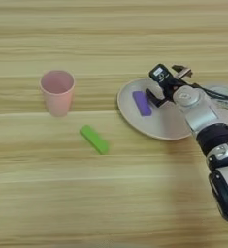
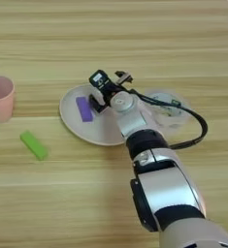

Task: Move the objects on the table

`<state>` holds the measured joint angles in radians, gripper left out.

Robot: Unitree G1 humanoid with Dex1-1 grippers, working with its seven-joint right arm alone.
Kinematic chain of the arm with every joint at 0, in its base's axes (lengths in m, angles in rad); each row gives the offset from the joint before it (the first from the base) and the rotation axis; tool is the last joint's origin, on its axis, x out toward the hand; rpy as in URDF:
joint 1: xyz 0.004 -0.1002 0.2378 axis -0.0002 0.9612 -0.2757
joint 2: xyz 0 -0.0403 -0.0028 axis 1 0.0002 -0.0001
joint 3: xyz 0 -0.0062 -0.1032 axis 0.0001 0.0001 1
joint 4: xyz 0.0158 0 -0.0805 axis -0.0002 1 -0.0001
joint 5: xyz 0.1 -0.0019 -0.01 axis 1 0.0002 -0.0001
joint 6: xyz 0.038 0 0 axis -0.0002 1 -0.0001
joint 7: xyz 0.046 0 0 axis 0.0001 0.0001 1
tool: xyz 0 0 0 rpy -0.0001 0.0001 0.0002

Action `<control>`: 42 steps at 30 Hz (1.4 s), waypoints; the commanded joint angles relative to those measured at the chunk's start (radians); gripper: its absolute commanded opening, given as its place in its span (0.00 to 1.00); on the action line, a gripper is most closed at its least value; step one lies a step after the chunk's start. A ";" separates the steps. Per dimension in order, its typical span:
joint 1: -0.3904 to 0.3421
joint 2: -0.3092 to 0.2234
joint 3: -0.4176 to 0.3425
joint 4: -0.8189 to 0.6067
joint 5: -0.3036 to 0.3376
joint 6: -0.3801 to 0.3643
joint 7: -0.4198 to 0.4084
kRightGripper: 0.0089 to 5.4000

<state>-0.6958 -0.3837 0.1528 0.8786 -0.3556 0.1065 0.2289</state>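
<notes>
My feed is filled by the table [image 1: 110,203], light wood with plank grain running side to side. At far left stands the pink cup [image 1: 57,92], upright, mouth open to me. Just right of it and a little nearer, the green block [image 1: 94,139] lies flat on the bare wood, slanted, apart from everything else. Right of centre is the beige plate [image 1: 156,127], and the purple block [image 1: 142,103] lies on its left part.

My right arm comes in from the lower right, silver forearm over the plate's right side. The gripper [image 1: 156,92] sits above the plate, just beside the purple block and not on it; its fingers are wide apart. A black cable loops off the wrist.

Behind the arm, touching or just past the plate's right rim, is a clear round container [image 2: 171,109]. It carries a label, but I cannot read any writing on it.
</notes>
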 commanded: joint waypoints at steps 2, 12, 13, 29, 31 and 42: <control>-0.016 -0.023 0.002 -0.125 0.008 -0.003 0.022 1.00; 0.168 -0.061 -0.002 -0.470 0.005 0.101 0.128 1.00; 0.181 -0.063 -0.001 -0.490 0.002 0.110 0.135 1.00; 0.203 -0.078 -0.112 -0.669 0.030 0.165 0.090 1.00; 0.214 -0.079 -0.127 -0.705 0.030 0.172 0.086 1.00; 0.327 -0.026 -0.205 -0.963 0.266 0.361 0.255 1.00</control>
<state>-0.3216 -0.3864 -0.0152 -0.0258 -0.1165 0.4720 0.4907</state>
